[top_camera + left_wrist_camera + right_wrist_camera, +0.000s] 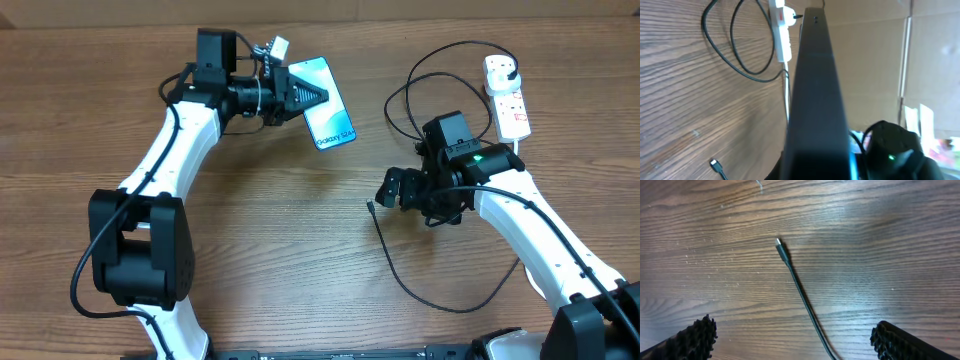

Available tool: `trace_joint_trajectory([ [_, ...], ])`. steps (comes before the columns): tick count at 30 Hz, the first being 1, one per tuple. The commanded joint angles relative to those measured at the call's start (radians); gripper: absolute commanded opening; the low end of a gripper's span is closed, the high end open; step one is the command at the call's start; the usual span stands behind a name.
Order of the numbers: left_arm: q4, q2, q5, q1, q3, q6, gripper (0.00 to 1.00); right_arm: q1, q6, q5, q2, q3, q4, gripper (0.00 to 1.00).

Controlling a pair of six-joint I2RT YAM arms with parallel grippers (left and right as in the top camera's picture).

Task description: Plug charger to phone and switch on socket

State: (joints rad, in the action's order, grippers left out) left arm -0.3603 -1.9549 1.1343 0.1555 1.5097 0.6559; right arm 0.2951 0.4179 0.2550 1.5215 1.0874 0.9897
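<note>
My left gripper (306, 97) is shut on the phone (330, 116), holding it off the table, its light blue screen tilted up. In the left wrist view the phone (817, 100) shows edge-on as a dark slab that hides my fingers. The charger, a thin black cable (420, 290), loops across the table; its connector tip (371, 207) lies loose on the wood. My right gripper (395, 188) stands open just above and right of the tip. In the right wrist view the cable (802, 297) runs between my wide-apart fingers (695, 340), with the tip (779, 243) ahead. The white socket (508, 100) lies far right.
A white plug (510, 72) sits at the socket's far end. Cable loops (430, 70) lie left of the socket. In the left wrist view the socket (781, 30) and the connector tip (715, 163) lie on the wood. A cardboard wall (875, 60) stands behind the table.
</note>
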Motion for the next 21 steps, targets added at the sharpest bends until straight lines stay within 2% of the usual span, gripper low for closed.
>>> trace_joint_trajectory([
  [1, 0.006, 0.008, -0.047, 0.043, 0.004, -0.006, 0.04, -0.002, -0.004, -0.008, 0.001, 0.019, -0.011, 1.00],
  [7, -0.026, 0.008, -0.108, 0.040, 0.004, -0.047, 0.04, -0.002, -0.004, -0.008, 0.001, 0.019, -0.044, 1.00],
  [12, -0.134, 0.008, -0.316, 0.019, 0.004, -0.047, 0.04, -0.002, -0.005, -0.008, 0.001, 0.019, -0.044, 1.00],
  [13, -0.184, 0.008, -0.395, 0.020, 0.004, -0.048, 0.04, -0.002, -0.004, -0.015, 0.001, 0.019, -0.042, 0.99],
  [14, -0.203, 0.008, -0.414, 0.020, 0.004, -0.050, 0.04, -0.002, -0.004, -0.024, 0.001, 0.019, -0.043, 0.96],
  [21, -0.314, 0.008, -0.486, 0.024, 0.004, -0.063, 0.04, -0.002, -0.003, -0.098, 0.001, 0.019, -0.042, 0.98],
])
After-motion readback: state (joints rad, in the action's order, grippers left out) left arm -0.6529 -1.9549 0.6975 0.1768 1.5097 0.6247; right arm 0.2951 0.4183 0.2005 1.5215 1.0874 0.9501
